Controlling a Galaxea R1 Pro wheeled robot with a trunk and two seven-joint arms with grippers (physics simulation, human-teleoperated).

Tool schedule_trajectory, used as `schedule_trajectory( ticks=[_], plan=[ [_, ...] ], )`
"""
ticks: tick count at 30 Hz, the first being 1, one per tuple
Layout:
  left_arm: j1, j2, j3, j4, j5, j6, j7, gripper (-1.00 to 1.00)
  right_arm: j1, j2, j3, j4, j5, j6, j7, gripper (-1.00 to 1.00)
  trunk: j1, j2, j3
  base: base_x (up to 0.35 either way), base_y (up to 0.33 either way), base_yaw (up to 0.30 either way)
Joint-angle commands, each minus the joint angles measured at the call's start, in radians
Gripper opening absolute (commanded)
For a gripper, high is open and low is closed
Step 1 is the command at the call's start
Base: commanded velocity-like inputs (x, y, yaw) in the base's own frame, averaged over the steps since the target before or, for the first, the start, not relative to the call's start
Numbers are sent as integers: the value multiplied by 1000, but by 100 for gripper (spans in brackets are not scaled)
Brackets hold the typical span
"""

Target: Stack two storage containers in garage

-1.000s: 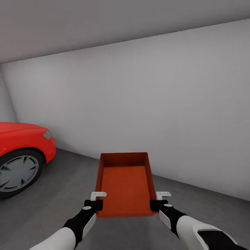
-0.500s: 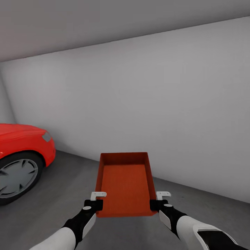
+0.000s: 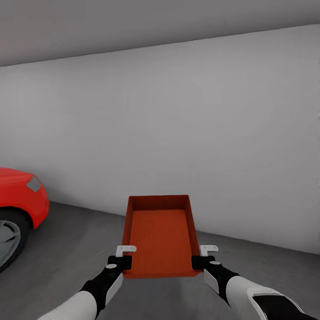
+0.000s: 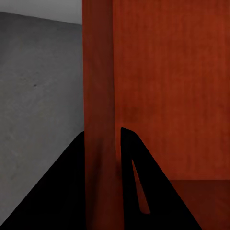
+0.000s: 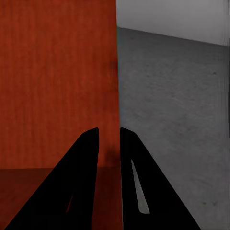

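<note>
- Head view: an orange-red storage container (image 3: 160,238) is carried above the garage floor (image 3: 80,240), left hand (image 3: 126,258) and right hand (image 3: 202,257) each pinching a side wall.
- Keep it level while lowering.

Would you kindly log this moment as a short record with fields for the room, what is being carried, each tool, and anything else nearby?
room: garage, grey concrete floor, plain white wall
carried: one orange-red storage container, open top, empty, held level above the floor
left tool: shut on the container's left side wall, one finger either side
right tool: shut on its right side wall the same way
nearby: red car at the left edge
second container: not seen
</note>
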Motion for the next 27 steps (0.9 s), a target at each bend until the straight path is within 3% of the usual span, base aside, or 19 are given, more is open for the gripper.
schedule_trajectory(
  ticks=[1, 21, 27],
  plan=[
    [0, 1, 18, -6, -15, -1, 14, -100, 0, 0, -24, 5, -9, -4, -50, -100, 1, -1, 0, 249, 196, -242],
    [0, 1, 18, -6, -15, -1, 14, -100, 0, 0, -24, 5, -9, -4, -50, -100, 1, -1, 9, 243, 191, -242],
    [0, 1, 18, -6, -15, -1, 14, -100, 0, 0, -24, 5, -9, -4, -50, -100, 1, -1, 11, 119, 75, -242]
  ],
)
